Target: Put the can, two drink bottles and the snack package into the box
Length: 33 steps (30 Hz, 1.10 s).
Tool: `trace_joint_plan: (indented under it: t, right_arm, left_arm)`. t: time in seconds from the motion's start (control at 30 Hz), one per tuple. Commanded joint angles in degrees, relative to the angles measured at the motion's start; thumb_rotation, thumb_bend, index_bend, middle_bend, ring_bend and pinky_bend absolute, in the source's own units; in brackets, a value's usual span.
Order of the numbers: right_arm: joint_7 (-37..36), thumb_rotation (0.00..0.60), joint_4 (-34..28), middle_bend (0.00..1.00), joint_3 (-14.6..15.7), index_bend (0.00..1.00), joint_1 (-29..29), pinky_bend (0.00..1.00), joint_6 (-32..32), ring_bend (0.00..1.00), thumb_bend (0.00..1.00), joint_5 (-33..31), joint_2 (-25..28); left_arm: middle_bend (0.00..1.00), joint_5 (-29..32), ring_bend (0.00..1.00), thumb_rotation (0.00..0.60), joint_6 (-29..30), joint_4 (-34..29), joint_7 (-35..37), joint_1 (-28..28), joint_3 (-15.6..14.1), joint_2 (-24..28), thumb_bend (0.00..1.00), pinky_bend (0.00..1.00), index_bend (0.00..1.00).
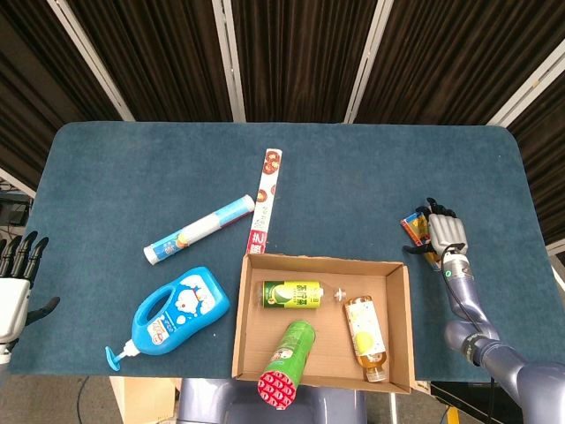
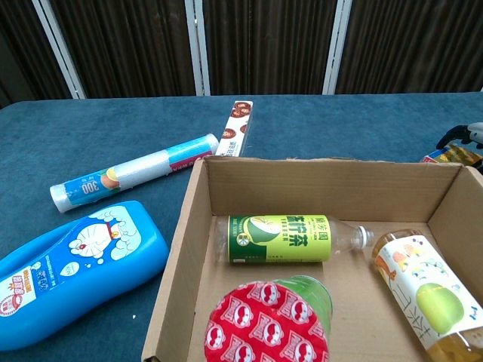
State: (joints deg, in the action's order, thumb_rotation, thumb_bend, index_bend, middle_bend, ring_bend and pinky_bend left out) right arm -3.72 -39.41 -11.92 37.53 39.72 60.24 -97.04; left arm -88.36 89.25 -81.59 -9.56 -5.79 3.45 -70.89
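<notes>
The cardboard box [image 1: 240,320] [image 2: 317,185] stands at the table's front. In it lie a green tea bottle [image 1: 296,294] [image 2: 283,238], a yellow juice bottle [image 1: 365,336] [image 2: 426,290] and a green can with a red lid [image 1: 287,358] [image 2: 268,320]. The orange snack package [image 1: 412,225] [image 2: 450,154] lies on the table just right of the box's far corner. My right hand [image 1: 444,234] [image 2: 469,134] rests on its right part with fingers spread, hiding much of it. My left hand [image 1: 16,287] hangs open off the table's left edge, holding nothing.
A blue pump bottle [image 1: 177,309] [image 2: 68,264] lies left of the box. A roll of bags [image 1: 199,230] [image 2: 136,181] and a long narrow wrap carton [image 1: 265,199] [image 2: 238,128] lie behind the box.
</notes>
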Motion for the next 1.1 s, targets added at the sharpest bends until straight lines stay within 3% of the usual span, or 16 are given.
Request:
trace_joint_plan:
  t: [0.03,0.43,0.6,0.83,1.1]
  right_arm:
    - [-1.21,0.600,2.76,0.13,0.38,0.33,0.02,0.36,-0.82,0.27,0.08,1.51,-1.18]
    - [-2.19,0.600,6.37,0.40,-0.39,0.52,-0.03,0.69,-0.31,0.58,0.31,3.50,-2.87]
    - [-1.53,0.600,5.35,0.49,-0.99,0.57,-0.37,0.78,1.23,0.65,0.38,3.92,-2.39]
    - [0.21,0.600,-1.85,0.56,-3.19,0.61,-0.04,0.82,4.82,0.69,0.40,3.98,1.28]
    - [7.65,0.600,-16.34,0.57,-6.58,0.63,0.39,0.82,9.42,0.69,0.41,1.28,8.01]
  left_arm:
    - [0.00,0.02,0.00,0.600,0.07,0.04,-0.29,-0.02,0.04,-0.12,0.09,0.05,0.00]
    - [0.00,-0.49,0.00,0.600,1.43,0.03,-0.66,0.45,-0.01,-0.17,0.09,0.05,0.02]
    - [0.00,-0.74,0.00,0.600,2.16,-0.02,-0.56,0.65,0.09,-0.06,0.09,0.05,0.04]
    - [0.00,-1.27,0.00,0.600,2.86,-0.18,-0.24,0.77,0.12,0.16,0.09,0.05,0.05]
    - [0.00,-1.79,0.00,0.600,4.12,-0.52,0.02,1.18,0.23,0.32,0.09,0.05,0.05]
